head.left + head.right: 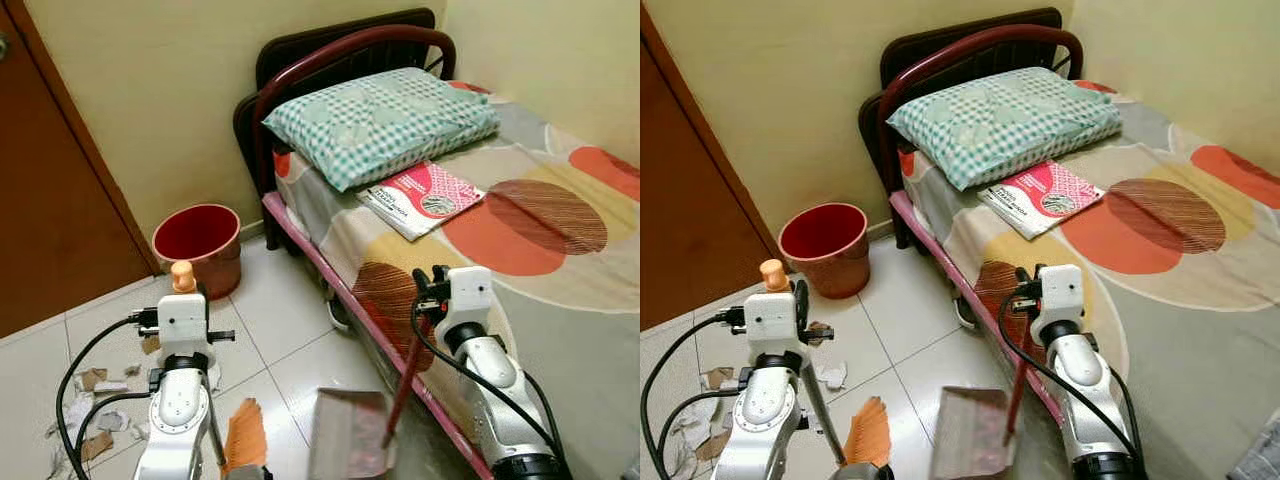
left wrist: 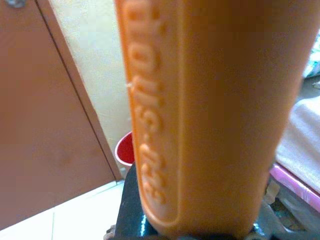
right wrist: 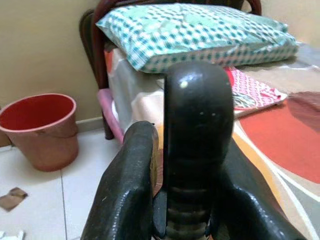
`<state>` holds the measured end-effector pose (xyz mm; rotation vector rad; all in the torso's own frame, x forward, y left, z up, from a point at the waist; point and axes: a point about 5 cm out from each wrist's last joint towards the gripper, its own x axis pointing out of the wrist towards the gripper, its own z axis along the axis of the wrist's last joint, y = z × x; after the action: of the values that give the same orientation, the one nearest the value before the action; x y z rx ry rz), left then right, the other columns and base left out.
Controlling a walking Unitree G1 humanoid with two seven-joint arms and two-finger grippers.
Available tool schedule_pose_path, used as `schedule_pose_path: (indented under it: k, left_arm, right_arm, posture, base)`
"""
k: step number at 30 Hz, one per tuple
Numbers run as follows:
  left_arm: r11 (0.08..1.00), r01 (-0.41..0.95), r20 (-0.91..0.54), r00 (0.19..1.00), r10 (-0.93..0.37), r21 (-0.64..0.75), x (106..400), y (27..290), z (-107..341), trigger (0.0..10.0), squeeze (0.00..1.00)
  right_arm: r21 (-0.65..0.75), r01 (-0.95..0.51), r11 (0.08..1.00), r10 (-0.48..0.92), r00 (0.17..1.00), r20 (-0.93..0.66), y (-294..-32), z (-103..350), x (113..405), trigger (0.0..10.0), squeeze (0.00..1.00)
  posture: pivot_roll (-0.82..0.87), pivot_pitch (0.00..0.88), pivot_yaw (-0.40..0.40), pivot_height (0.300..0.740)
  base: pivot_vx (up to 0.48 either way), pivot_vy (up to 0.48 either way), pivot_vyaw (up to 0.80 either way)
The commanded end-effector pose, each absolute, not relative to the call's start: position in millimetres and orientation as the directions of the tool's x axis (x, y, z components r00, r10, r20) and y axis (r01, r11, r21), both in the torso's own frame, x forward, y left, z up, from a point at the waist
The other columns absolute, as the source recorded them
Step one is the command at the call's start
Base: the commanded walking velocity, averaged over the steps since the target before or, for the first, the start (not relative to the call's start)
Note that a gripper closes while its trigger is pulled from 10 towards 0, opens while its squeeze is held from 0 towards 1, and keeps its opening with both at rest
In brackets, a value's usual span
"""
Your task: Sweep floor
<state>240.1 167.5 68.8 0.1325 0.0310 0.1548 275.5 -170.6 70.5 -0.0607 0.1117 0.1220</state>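
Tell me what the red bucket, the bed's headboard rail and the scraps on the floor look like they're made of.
Red bucket: likely plastic, with a smooth, dull moulded wall and rolled rim.
Headboard rail: probably painted metal tube, a glossy maroon curve with highlights.
Floor scraps: seemingly torn paper and cardboard, flat brown and white pieces with ragged edges.

An orange-handled brush [image 1: 243, 437] stands upright at near left, bristles down by the floor [image 1: 290, 320]. A reddish dustpan [image 1: 347, 432] sits right of it, its dark red handle [image 1: 405, 380] rising. Paper scraps [image 1: 92, 412] litter the far-left tiles.
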Motion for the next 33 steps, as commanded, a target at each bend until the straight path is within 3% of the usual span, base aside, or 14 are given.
schedule_pose_path:
  k: [1,6,12,30,33]
  left_arm:
    - [0.972,-0.163,-0.033,0.985,0.171,0.171,239.3,174.2,68.6,10.0,0.0]
    - [0.975,-0.157,-0.036,0.986,0.164,0.156,239.4,172.3,68.9,10.0,0.0]
    - [0.977,-0.15,-0.046,0.986,0.158,0.153,238.8,169.6,66.9,10.0,0.0]
    - [0.98,-0.142,-0.041,0.988,0.148,0.138,242.7,164.2,69.9,10.0,0.0]
    - [0.98,-0.144,-0.039,0.988,0.151,0.138,242.8,164.8,70.4,10.0,0.0]
  right_arm:
    - [-0.054,-0.113,0.992,0.106,0.988,-0.116,-170.7,71.0,275.9,10.0,0.0]
    - [-0.045,-0.145,0.988,0.14,0.985,-0.105,-165.5,72.3,273.3,10.0,0.0]
    - [-0.018,-0.194,0.981,0.192,0.978,-0.087,-159.1,76.0,272.7,10.0,0.0]
    - [-0.039,-0.215,0.976,0.212,0.974,-0.079,-163.9,81.4,279.7,10.0,0.0]
    - [-0.039,-0.215,0.976,0.212,0.974,-0.078,-164.3,81.8,279.9,10.0,0.0]
  posture:
    - [-0.01,0.0,0.026,0.74]
    - [-0.01,0.0,0.024,0.74]
    - [-0.02,0.0,0.023,0.74]
    - [-0.02,0.0,0.011,0.74]
    - [-0.02,0.0,0.011,0.74]
  base:
    - [0.0,0.0,0.0]
    - [0.0,0.0,0.0]
    - [0.0,0.0,0.8]
    - [0.0,0.236,0.72]
    - [0.0,0.281,0.0]
